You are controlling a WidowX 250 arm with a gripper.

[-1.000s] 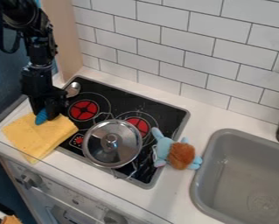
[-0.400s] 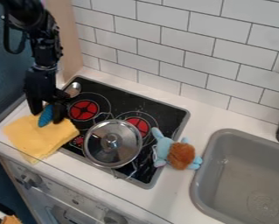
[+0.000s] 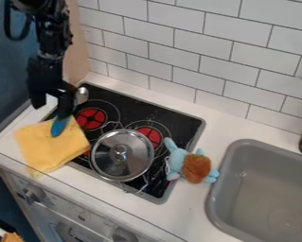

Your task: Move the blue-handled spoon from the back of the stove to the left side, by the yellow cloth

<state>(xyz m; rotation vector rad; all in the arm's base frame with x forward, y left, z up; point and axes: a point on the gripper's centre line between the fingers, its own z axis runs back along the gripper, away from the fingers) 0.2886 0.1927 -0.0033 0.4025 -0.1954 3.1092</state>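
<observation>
"So, where does the gripper hang?"

"Over the upper edge of the yellow cloth, at the left of the view, with its fingers well apart and a pale patch of counter showing between them."

"And the blue object?"

"Directly below the finger nearer the stove, not midway between the two. It is long and narrow, and it lies across the cloth's upper part. Whether that finger touches it, one cannot tell."

"What sits around them?"

"The cloth's right side reaches over the stove's near left edge. A silver spoon is just beside the gripper, at the stove's far left corner. The lidded pot stands on the stove, right of the cloth, and the blue and brown plush toy lies between pot and sink."
</observation>
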